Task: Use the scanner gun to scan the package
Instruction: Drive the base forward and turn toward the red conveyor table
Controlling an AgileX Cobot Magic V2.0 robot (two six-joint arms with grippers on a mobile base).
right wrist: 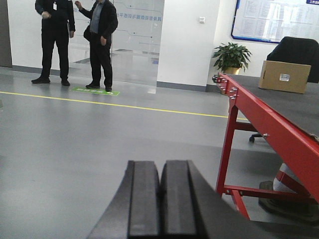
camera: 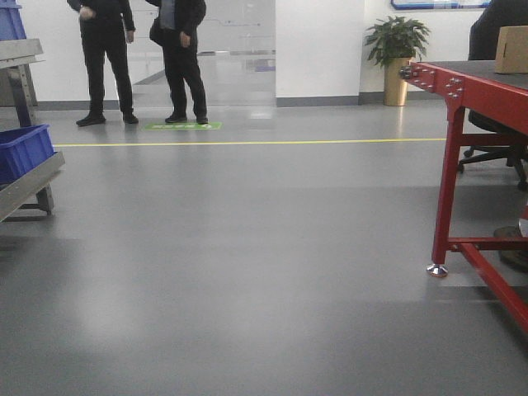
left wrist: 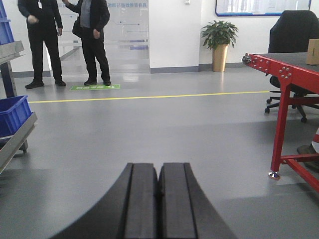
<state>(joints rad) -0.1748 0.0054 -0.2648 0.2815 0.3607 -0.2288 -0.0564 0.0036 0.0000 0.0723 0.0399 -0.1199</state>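
A brown cardboard package (right wrist: 284,76) with a white label lies on the dark top of the red-framed table (right wrist: 259,117), far to my right; its corner also shows in the front view (camera: 512,49) and in the left wrist view (left wrist: 313,51). No scanner gun is in view. My left gripper (left wrist: 159,172) is shut and empty, held level above the grey floor. My right gripper (right wrist: 160,169) is shut and empty too, a little left of the table's red leg. Neither gripper shows in the front view.
Two people in dark clothes (camera: 140,58) stand at the far wall by a green floor mark. A blue bin (camera: 23,150) sits on a metal rack at the left. A potted plant (camera: 396,49) and a black office chair (left wrist: 294,35) stand behind the table.
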